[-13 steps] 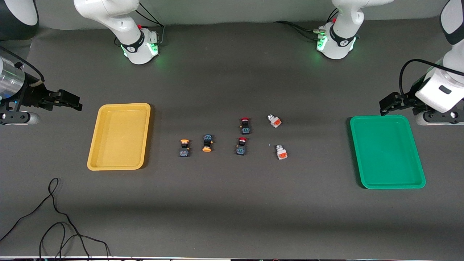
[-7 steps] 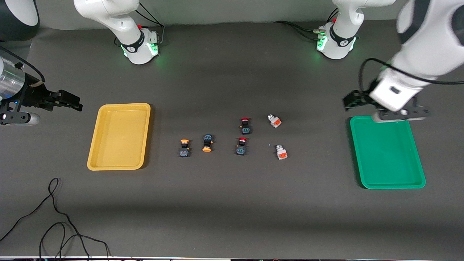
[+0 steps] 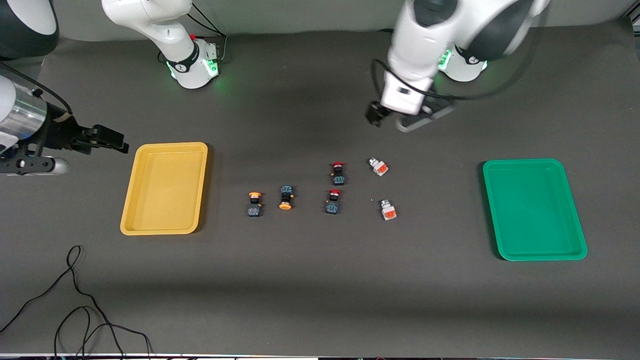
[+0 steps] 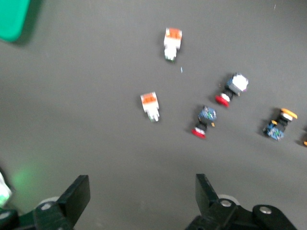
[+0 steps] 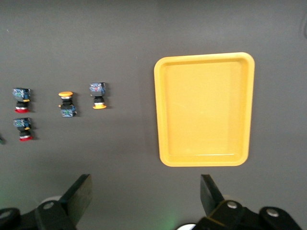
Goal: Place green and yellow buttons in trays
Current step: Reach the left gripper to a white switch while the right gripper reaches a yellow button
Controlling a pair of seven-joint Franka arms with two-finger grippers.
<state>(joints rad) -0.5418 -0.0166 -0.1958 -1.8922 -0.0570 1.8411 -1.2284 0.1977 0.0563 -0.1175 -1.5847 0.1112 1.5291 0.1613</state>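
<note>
Two yellow-capped buttons (image 3: 254, 204) (image 3: 286, 197) and two white-and-orange buttons (image 3: 378, 166) (image 3: 388, 210) lie mid-table. The yellow tray (image 3: 165, 187) lies toward the right arm's end and the green tray (image 3: 534, 209) toward the left arm's end; both hold nothing. My left gripper (image 3: 417, 119) is open and empty, up in the air over bare table between its base and the buttons; in its wrist view (image 4: 141, 182) the white buttons (image 4: 172, 43) (image 4: 150, 105) show. My right gripper (image 3: 103, 147) is open and empty, held high beside the yellow tray (image 5: 204, 56); it shows in its own wrist view (image 5: 146, 179).
Two red-capped switches (image 3: 338, 173) (image 3: 333, 201) lie between the yellow-capped and the white buttons. A black cable (image 3: 75, 300) loops on the table near the front edge at the right arm's end. Both arm bases stand along the table's back.
My left arm has swung from over the green tray's end toward the middle of the table. My right gripper has shifted slightly toward the yellow tray. The buttons have not moved.
</note>
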